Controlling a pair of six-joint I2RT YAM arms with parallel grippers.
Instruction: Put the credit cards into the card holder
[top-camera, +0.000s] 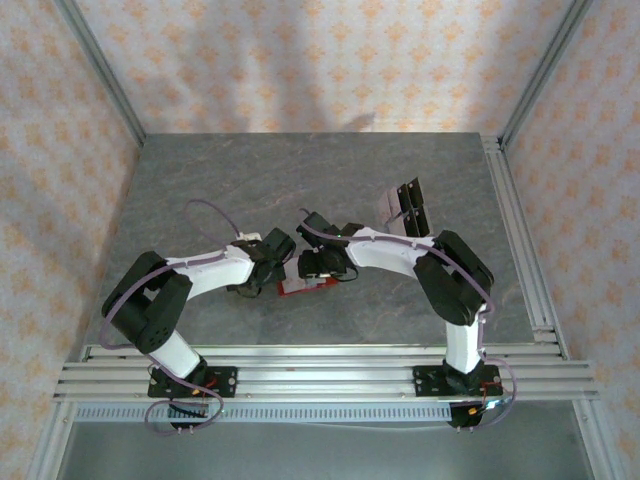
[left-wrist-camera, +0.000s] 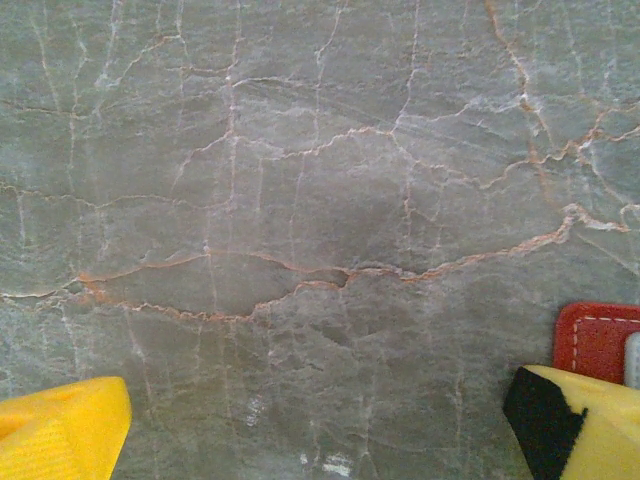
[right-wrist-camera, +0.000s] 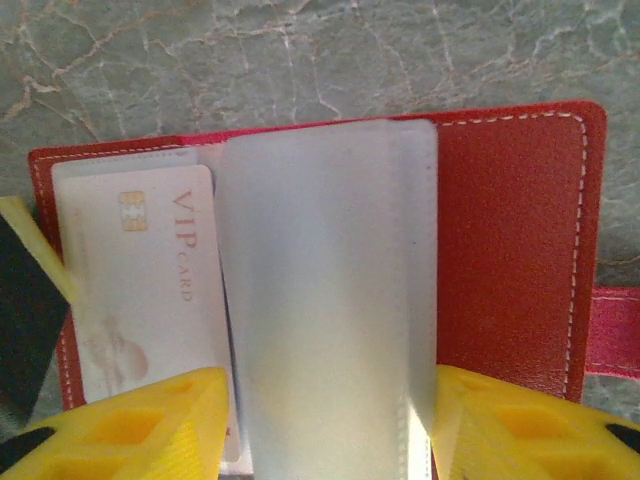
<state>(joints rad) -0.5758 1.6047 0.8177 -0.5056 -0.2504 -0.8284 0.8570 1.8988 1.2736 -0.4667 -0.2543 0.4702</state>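
Note:
The red card holder (right-wrist-camera: 520, 250) lies open on the table, between the two arms (top-camera: 303, 289). A pale VIP credit card (right-wrist-camera: 150, 290) sits in its left pocket. My right gripper (right-wrist-camera: 330, 415) is above the holder, its yellow fingers (right-wrist-camera: 150, 425) closed against both edges of the bowed clear sleeve (right-wrist-camera: 325, 300). My left gripper (left-wrist-camera: 315, 425) is open wide over bare table, and its right finger (left-wrist-camera: 585, 420) overlaps a corner of the holder (left-wrist-camera: 598, 335). That finger's black pad (right-wrist-camera: 22, 300) rests at the holder's left edge. More credit cards (top-camera: 404, 204) lie to the back right.
The marble-patterned table top (top-camera: 220, 190) has free room at the back and left. Metal rails (top-camera: 320, 370) run along the near edge and another (top-camera: 520, 240) down the right side. Patterned walls enclose the table.

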